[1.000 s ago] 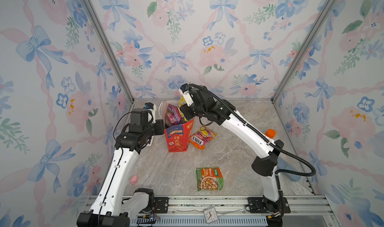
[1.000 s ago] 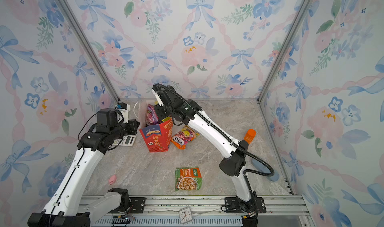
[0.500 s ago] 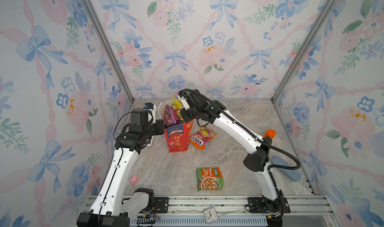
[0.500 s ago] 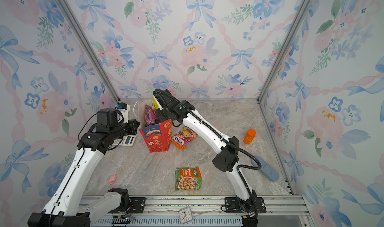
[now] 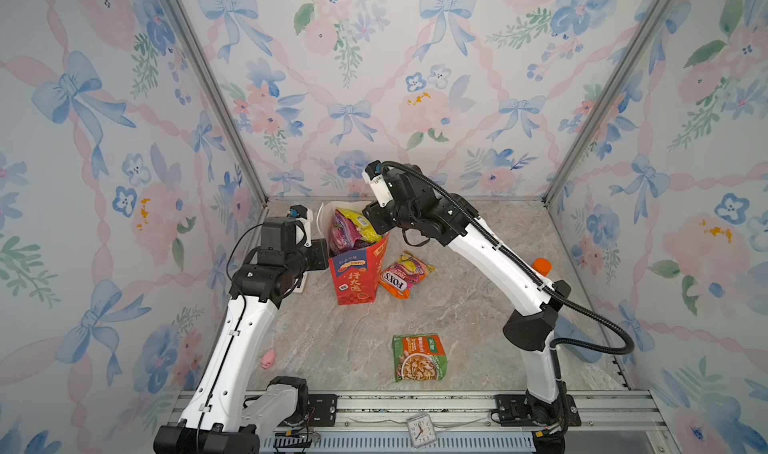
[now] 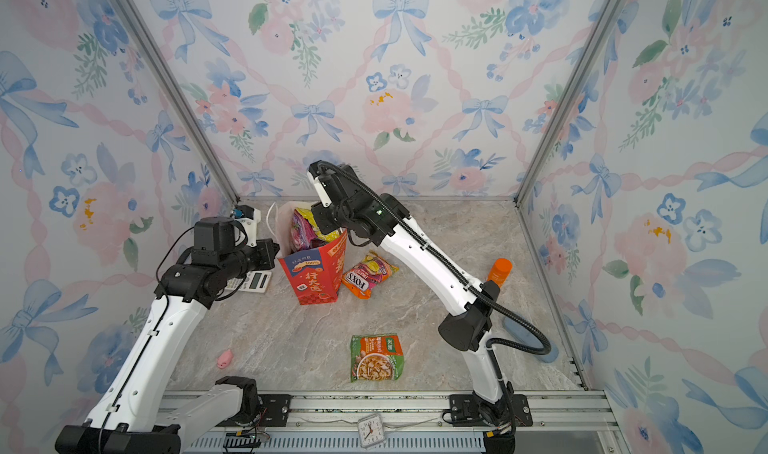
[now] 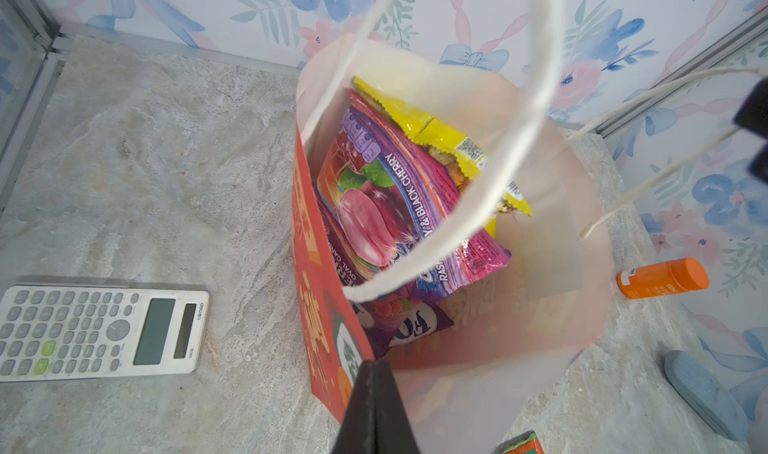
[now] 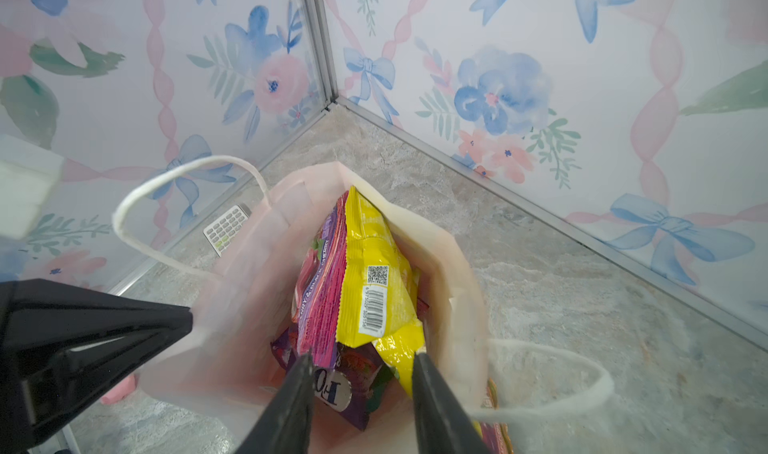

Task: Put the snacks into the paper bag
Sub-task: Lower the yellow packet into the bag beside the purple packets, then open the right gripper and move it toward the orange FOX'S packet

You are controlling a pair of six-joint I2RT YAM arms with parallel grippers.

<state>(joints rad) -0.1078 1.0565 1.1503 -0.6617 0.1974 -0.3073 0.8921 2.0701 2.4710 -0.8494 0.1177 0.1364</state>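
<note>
Right gripper point(image 8: 361, 354): jaws part-way apart, holding nothing, tips over the mouth of the red paper bag point(image 5: 353, 283). The yellow packet point(image 8: 374, 273) stands inside, just below them, against a magenta packet point(image 7: 374, 206).

Left gripper point(image 7: 374, 366): clamped shut on the bag's near rim.

Outside the bag: orange packet point(image 5: 405, 275) just beside it, green packet point(image 5: 419, 356) well apart.

Bag floor mostly hidden. A cord handle point(image 7: 494, 182) crosses the yellow packet's barcode.

Legible: "BLACK CHERRY" on the magenta packet, "FOX'S" on the orange packet, "100%" on the bag.
</note>
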